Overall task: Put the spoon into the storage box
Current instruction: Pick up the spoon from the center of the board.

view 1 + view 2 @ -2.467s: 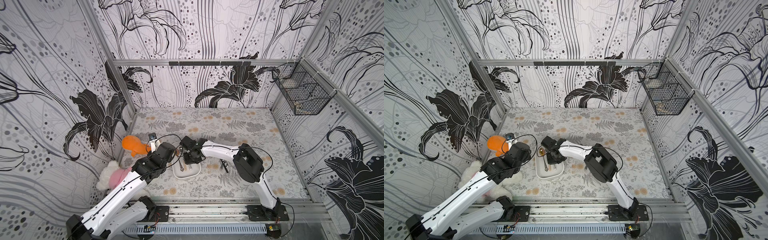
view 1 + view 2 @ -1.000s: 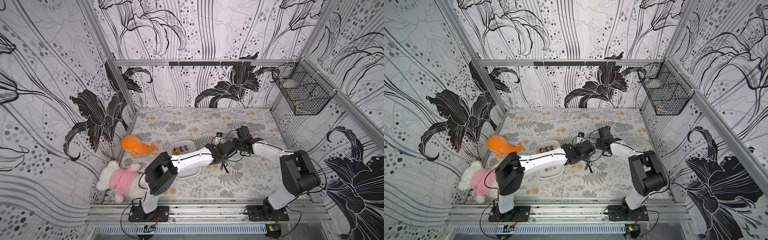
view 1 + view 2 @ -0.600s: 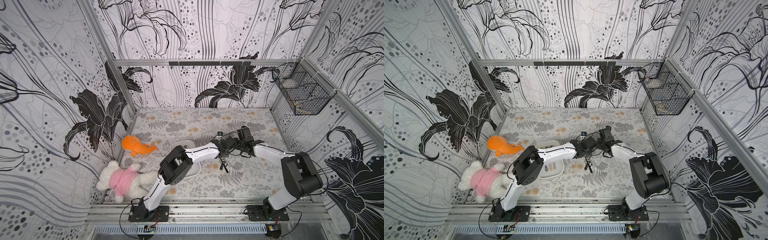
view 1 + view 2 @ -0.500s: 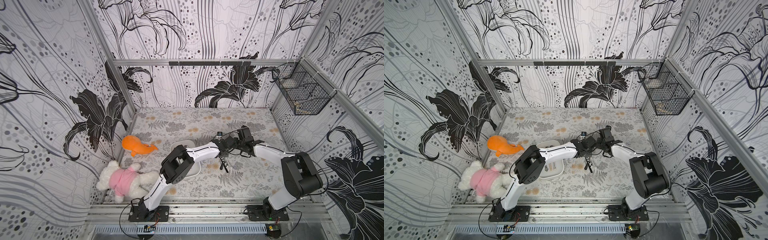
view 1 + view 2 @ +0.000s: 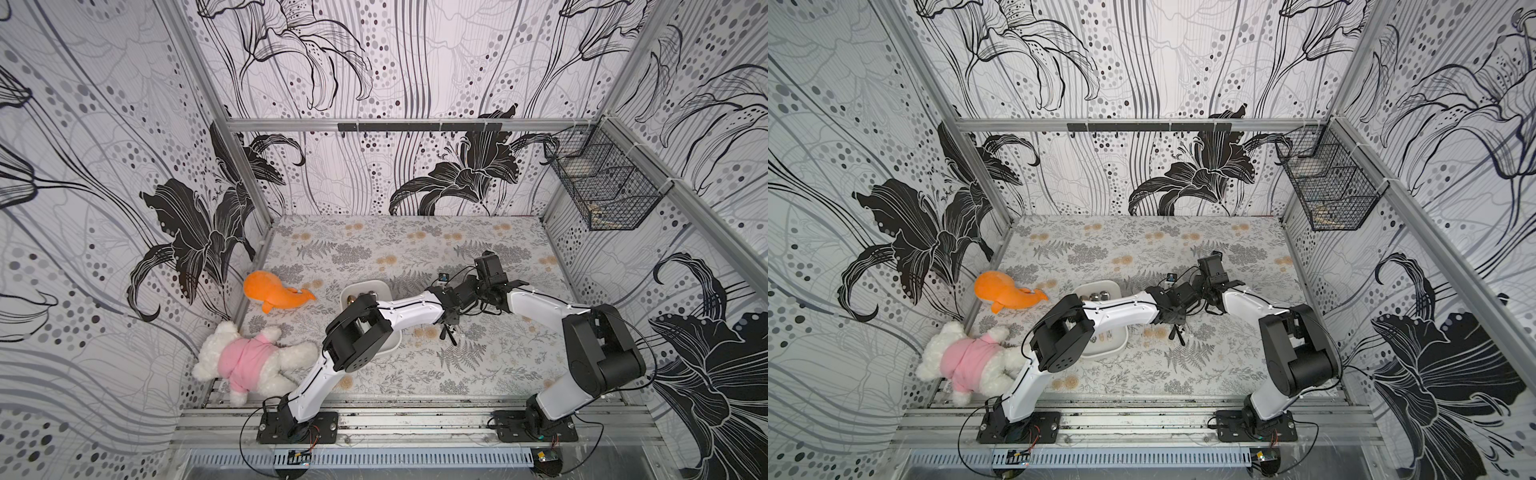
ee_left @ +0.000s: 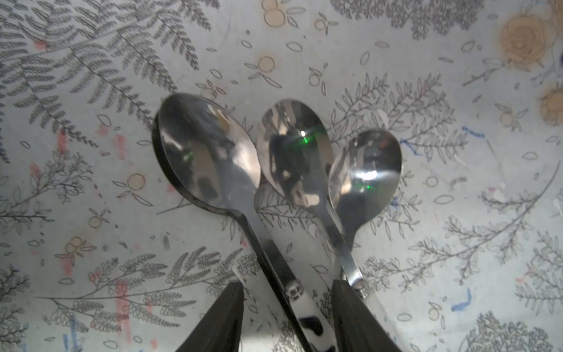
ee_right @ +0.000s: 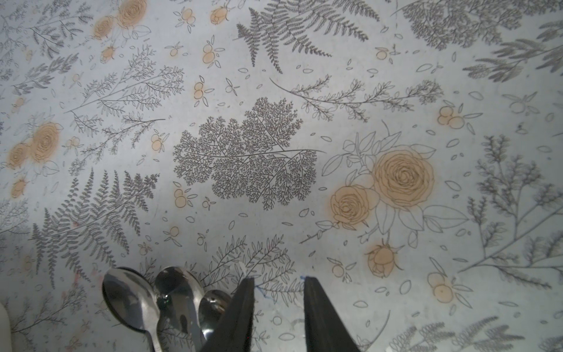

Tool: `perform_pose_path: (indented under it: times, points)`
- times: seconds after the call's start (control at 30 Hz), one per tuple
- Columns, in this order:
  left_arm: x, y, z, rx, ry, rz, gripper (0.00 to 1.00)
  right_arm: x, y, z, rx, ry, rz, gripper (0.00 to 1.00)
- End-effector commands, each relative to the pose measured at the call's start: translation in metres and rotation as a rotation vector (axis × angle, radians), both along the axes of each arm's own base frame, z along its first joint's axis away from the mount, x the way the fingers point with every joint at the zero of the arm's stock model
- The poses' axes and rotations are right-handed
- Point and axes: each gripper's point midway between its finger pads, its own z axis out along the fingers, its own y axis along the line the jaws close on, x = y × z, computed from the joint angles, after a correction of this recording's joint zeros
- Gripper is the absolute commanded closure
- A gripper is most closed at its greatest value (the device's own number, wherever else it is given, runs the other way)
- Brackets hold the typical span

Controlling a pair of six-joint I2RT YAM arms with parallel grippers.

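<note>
Three spoons point(image 6: 292, 152) lie side by side mid-table point(image 5: 415, 241), beside storage box point(image 5: 376, 284), none of them inside. Jaws of left gripper point(image 6: 288, 317) apart, straddling handle of largest spoon point(image 6: 210, 152), not yet clamped. Jaws of right gripper point(image 7: 278, 314) apart, empty, over bare table. Judged step: pick-up. Next move calls for clamping handle, lifting clear of neighbours, carrying to box.

Small enclosed work cell papered in black-and-white lily wallpaper, seen from above.
The walls point(image 5: 374, 62) show large black lilies, grey dots and flowing lines, edged by aluminium frame bars point(image 5: 282, 125). A black hook rail point(image 5: 419, 127) runs across the back wall. A black wire mesh basket point(image 5: 606, 195) hangs on the right-hand wall. The tabletop point(image 5: 415, 249) is pale, printed with grey ferns and tan roses, under soft, even light.
</note>
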Motion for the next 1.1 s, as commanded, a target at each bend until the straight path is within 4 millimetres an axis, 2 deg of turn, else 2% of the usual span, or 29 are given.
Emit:
perform_pose_path:
  times: [0.0, 0.2, 0.3, 0.5, 0.63, 0.83, 1.07]
  points:
    - [-0.019, 0.011, -0.003, 0.032, 0.039, -0.017, 0.47, -0.003, 0.001, 0.005, 0.008, -0.015, 0.008, 0.68]
    - [-0.031, 0.036, -0.006, 0.07, 0.055, -0.005, 0.5, -0.003, 0.004, 0.003, 0.017, -0.006, 0.017, 0.68]
    - [-0.034, 0.043, 0.001, 0.068, 0.047, 0.001, 0.51, -0.003, 0.005, 0.003, 0.022, -0.004, 0.02, 0.68]
    - [-0.036, 0.057, 0.003, 0.082, 0.052, 0.011, 0.6, -0.003, 0.006, 0.0, 0.028, 0.004, 0.025, 0.68]
    - [-0.037, 0.059, 0.001, 0.085, 0.059, 0.01, 0.65, -0.004, 0.006, -0.001, 0.029, 0.007, 0.024, 0.68]
    - [-0.038, 0.055, -0.001, 0.081, 0.071, -0.002, 0.8, -0.004, 0.007, -0.001, 0.03, 0.007, 0.024, 0.68]
    - [-0.035, 0.055, 0.008, 0.082, 0.052, 0.001, 0.84, -0.003, 0.007, 0.0, 0.033, 0.005, 0.025, 0.68]
